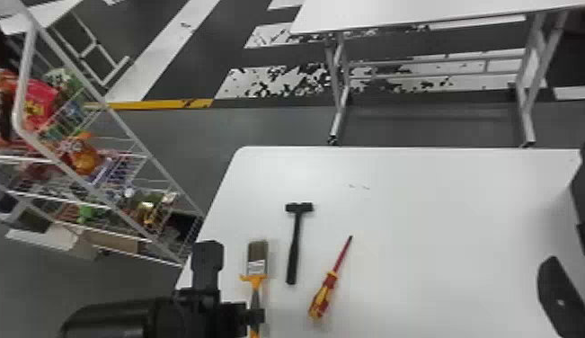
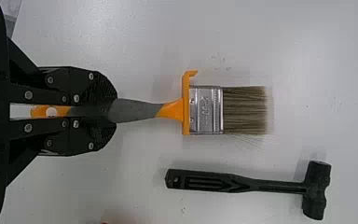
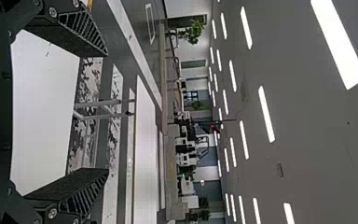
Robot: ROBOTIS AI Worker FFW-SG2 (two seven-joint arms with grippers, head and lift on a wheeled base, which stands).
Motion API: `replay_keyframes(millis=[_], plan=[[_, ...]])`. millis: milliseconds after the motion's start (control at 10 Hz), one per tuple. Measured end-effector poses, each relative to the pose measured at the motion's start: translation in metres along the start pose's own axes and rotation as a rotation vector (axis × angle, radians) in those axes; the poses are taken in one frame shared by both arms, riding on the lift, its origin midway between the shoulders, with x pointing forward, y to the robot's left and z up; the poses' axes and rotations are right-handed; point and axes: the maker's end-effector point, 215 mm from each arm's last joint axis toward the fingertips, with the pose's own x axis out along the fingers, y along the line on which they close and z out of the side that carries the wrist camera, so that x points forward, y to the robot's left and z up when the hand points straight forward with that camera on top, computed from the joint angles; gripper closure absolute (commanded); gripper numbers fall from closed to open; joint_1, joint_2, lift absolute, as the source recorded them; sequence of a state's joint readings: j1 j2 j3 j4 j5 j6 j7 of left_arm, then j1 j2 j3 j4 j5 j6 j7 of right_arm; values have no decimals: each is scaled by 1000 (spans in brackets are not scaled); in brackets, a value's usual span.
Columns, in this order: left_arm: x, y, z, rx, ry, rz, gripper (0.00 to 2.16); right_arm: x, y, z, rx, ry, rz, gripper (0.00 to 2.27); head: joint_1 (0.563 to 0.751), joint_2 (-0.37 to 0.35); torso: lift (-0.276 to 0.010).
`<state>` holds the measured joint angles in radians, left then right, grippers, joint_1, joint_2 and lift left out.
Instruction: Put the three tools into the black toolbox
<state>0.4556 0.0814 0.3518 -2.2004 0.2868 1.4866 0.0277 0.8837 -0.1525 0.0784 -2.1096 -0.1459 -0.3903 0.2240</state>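
Left pincer (image 1: 256, 315) clasps the paintbrush (image 1: 258, 258); wire rack (image 1: 22, 85) holds bright packets (image 1: 38, 101).

A white table (image 1: 439, 215) carries a paintbrush (image 1: 258, 257), a black hammer (image 1: 294, 245) and a red-and-yellow screwdriver (image 1: 323, 295), spaced apart.

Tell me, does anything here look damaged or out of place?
The white floor stripes beyond the white table look patchy, as if worn. The black hammer, the red-and-yellow screwdriver and the orange-and-grey paintbrush in the left gripper look undamaged.
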Motion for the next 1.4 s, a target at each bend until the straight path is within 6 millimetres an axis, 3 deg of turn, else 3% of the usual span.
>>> replay_keyframes(millis=[100, 200, 400, 800, 1100, 1400], plan=[[-1, 0, 0, 2, -2, 4, 1470, 0, 0, 0, 0, 0, 1, 130, 695, 350, -51], [-4, -1, 1, 5, -8, 7, 1474, 0, 0, 0, 0, 1, 1, 130, 695, 350, -51], [-15, -4, 4, 20, -33, 17, 1720, 0, 0, -1, -1, 1, 1, 130, 695, 350, -51], [-57, -23, 6, 71, -82, -14, 1720, 5, 6, -7, 28, 22, 17, 130, 695, 350, -51], [-87, -61, 12, 154, -140, -53, 1720, 23, 41, -23, 105, 111, 117, 130, 695, 350, -51], [-91, -84, 10, 206, -148, -67, 1720, 41, 78, -59, 168, 310, 248, 134, 695, 350, -51]])
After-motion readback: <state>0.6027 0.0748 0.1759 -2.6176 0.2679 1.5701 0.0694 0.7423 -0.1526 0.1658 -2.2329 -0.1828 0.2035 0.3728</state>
